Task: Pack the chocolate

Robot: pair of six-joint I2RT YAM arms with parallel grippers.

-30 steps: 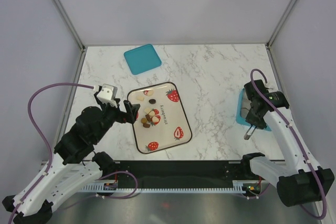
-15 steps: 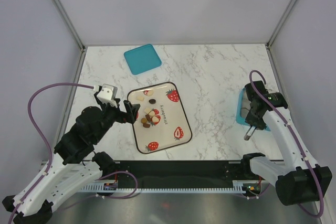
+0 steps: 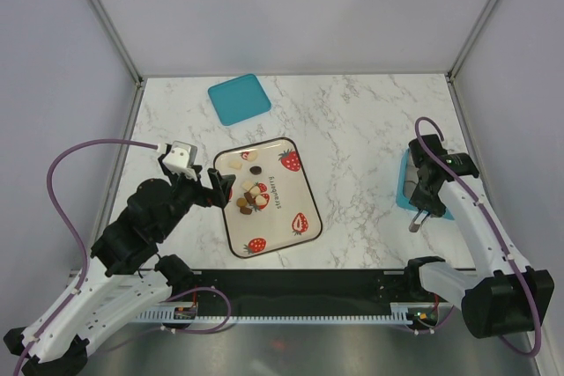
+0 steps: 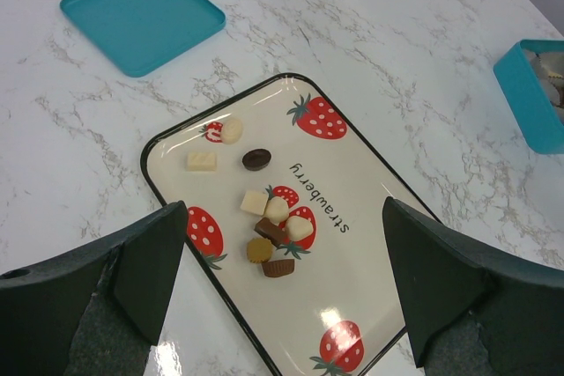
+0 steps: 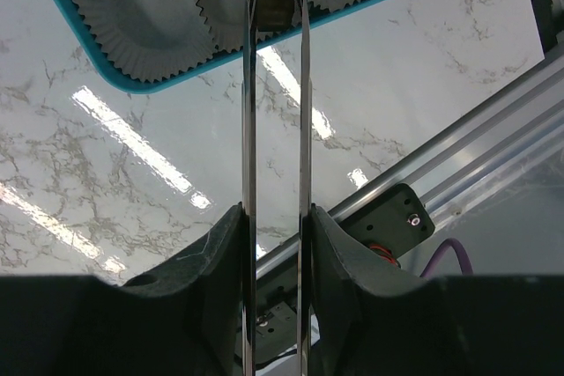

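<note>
As left claw gapes, right claw overhangs box

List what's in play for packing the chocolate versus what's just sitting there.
In play: small brown and cream chocolate pieces; cream strawberry-print tray under them; teal plastic box lined with white paper cups; thin metal tweezers in the right fingers.
Lying about: flat teal square lid, beyond the tray; maybe needed later.
</note>
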